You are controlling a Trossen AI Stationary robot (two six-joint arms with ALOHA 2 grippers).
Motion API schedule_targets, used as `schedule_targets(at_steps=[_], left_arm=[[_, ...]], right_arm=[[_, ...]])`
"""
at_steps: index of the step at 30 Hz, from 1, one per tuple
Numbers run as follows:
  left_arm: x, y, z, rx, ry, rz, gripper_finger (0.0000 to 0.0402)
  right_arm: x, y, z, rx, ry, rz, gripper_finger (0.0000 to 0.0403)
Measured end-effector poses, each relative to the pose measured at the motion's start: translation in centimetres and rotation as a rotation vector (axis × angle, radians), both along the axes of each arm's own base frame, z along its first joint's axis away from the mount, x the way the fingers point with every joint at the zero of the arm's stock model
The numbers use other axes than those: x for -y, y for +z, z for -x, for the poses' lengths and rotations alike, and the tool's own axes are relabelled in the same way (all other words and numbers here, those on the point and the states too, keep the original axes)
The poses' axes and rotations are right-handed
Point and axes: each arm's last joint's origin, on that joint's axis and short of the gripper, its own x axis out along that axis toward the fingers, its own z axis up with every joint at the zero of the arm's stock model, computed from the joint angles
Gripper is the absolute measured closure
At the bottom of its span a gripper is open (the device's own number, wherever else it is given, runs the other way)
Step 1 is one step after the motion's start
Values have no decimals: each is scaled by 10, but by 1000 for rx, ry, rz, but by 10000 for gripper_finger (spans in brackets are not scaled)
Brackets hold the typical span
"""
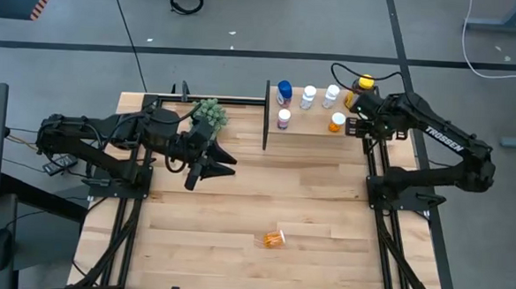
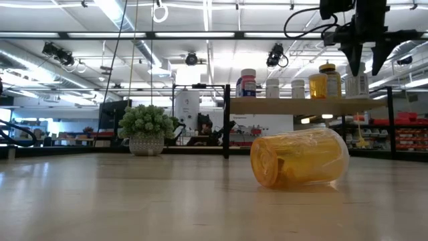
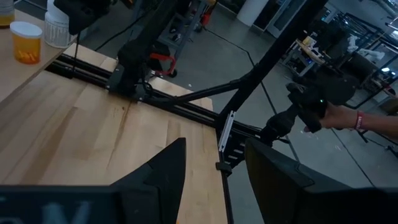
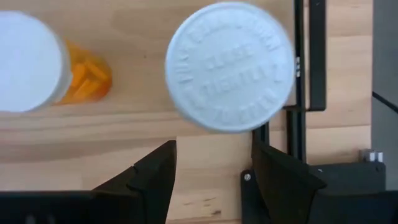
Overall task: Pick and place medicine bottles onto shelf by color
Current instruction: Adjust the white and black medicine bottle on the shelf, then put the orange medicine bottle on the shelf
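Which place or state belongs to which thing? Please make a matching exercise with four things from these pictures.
Things:
1. orange bottle
2. blue bottle
3. green plant
4. right gripper

Places or states:
A. open, above the right end of the shelf
B. lying on its side on the tabletop
C. upright on the shelf, by the black divider
D. on the other side of the divider from the shelf

Pairs: 1-B, 2-C, 3-D, 4-A
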Motion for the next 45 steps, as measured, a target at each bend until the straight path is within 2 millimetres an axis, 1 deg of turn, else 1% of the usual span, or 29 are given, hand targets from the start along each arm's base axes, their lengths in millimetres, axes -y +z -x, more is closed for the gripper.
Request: schedule_targets(at_steps=[5,20,27,39,45], left_arm=[[0,0,0,0,0,0,230],[0,0,0,-6,8,30,230],[0,0,0,-7,8,31,230],[0,0,0,-11,9,52,230],[2,0,0,-12,3,58,230]], right_arm=[[4,0,3,-23,-10,23,187],[7,1,2,-50,-2,105,187],[10,2,-1,-27,0,140,187],[9,2,-2,-11,9,110,187],[6,14,0,36,23,84,187]])
